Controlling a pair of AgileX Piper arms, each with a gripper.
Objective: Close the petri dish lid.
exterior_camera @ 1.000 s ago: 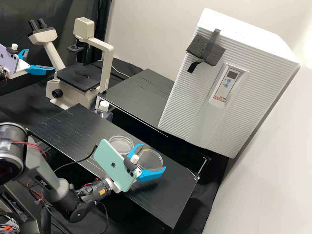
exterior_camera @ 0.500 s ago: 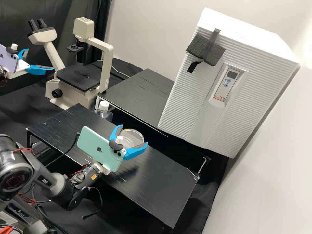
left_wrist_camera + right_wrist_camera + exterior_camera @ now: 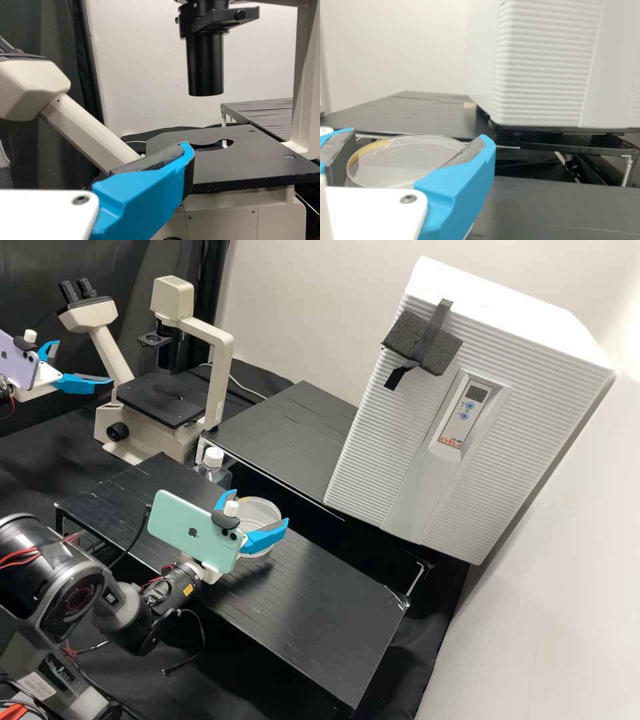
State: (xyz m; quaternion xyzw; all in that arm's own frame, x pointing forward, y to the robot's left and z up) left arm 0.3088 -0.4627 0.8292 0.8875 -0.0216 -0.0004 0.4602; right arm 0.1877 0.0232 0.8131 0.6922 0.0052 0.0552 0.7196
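So, clear lid [image 3: 412,160], between blue fingers [image 3: 265,539]

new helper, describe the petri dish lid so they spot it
Find the white ribbed cabinet, then the black shelf nearest the robot. Above it the right gripper holds the clear round lid. Its yellow-marked rim and height distinguish it from the dish below.

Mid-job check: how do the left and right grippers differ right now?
The right gripper holds the petri dish lid between its fingers; the left gripper is open and empty. The right gripper carries a green phone, the left gripper a purple phone. Both have bright blue fingers.
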